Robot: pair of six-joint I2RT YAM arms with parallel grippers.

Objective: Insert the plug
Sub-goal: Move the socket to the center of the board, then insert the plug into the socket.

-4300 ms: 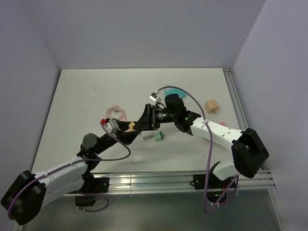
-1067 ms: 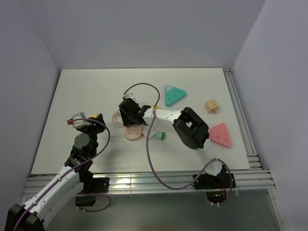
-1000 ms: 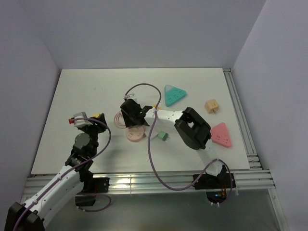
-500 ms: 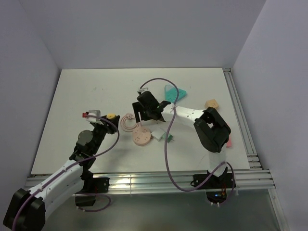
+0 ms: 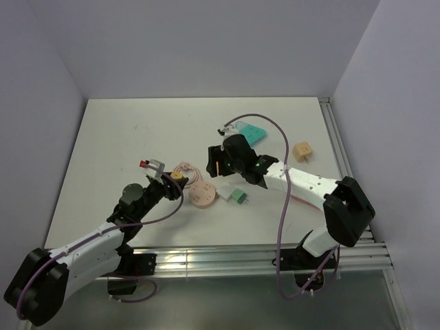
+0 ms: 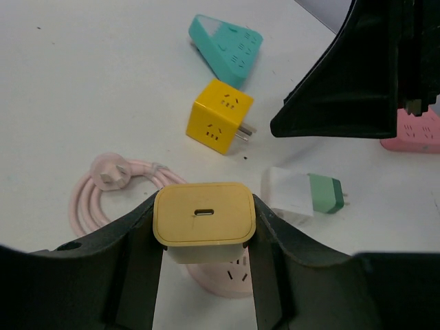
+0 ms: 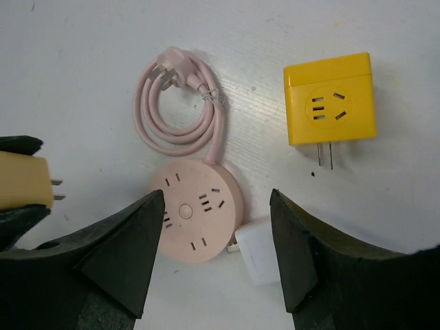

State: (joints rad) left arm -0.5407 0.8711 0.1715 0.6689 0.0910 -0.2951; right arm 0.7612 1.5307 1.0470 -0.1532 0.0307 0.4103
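Plain pale-grey walls enclose a white table on three sides. Metal rails run along its near and right edges. Light is even.

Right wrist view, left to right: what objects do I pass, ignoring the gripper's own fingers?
Cream-yellow charger → pink round power strip → white block → yellow cube adapter. The coiled pink cord spans the same stretch as the strip, so it is left out.

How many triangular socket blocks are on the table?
2. The teal one lies far back, beyond the yellow cube; the pink one peeks out behind the right arm in the left wrist view. Others may be hidden.
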